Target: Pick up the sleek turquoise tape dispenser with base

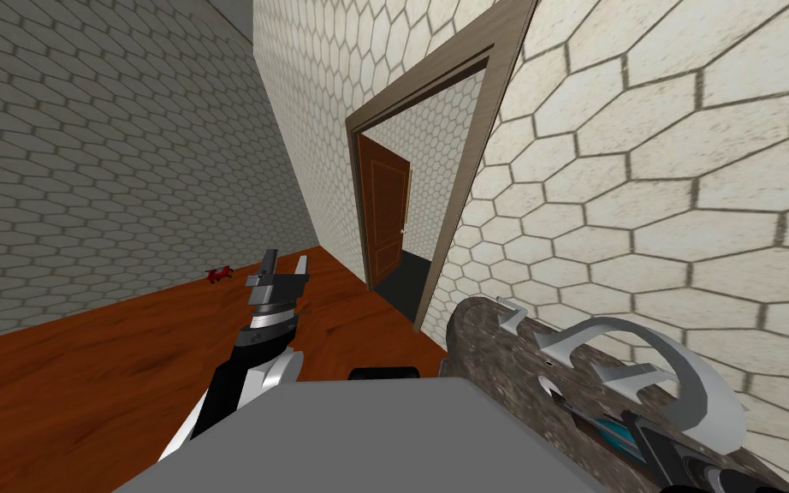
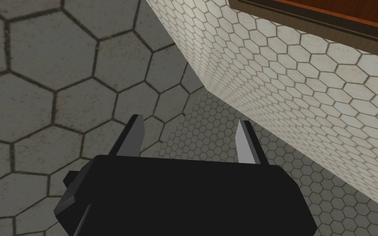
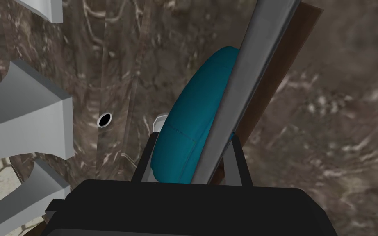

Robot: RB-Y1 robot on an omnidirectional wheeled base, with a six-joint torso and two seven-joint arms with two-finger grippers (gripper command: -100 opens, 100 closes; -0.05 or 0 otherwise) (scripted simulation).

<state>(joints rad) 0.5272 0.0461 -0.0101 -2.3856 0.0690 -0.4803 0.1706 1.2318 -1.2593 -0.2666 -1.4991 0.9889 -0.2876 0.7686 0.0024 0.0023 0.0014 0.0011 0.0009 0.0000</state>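
The turquoise tape dispenser [image 3: 192,123] is a rounded teal body with a long grey strip [image 3: 241,82] and a brown slab along one side. My right gripper [image 3: 193,141] is shut on it, a finger pressing each side. It is held just over a brown mottled countertop [image 3: 327,123]. In the head view the dispenser [image 1: 613,430] shows as a teal sliver at the lower right, by my right hand. My left gripper [image 1: 286,264] is raised over the floor, open and holding nothing, as the left wrist view [image 2: 190,127] also shows.
Grey pronged fixtures [image 1: 641,359] stand on the mottled countertop [image 1: 487,334] against the hex-tiled wall on my right. An open doorway with a brown door [image 1: 384,214] lies ahead. A small red object [image 1: 220,273] sits on the wooden floor [image 1: 85,377] by the far wall.
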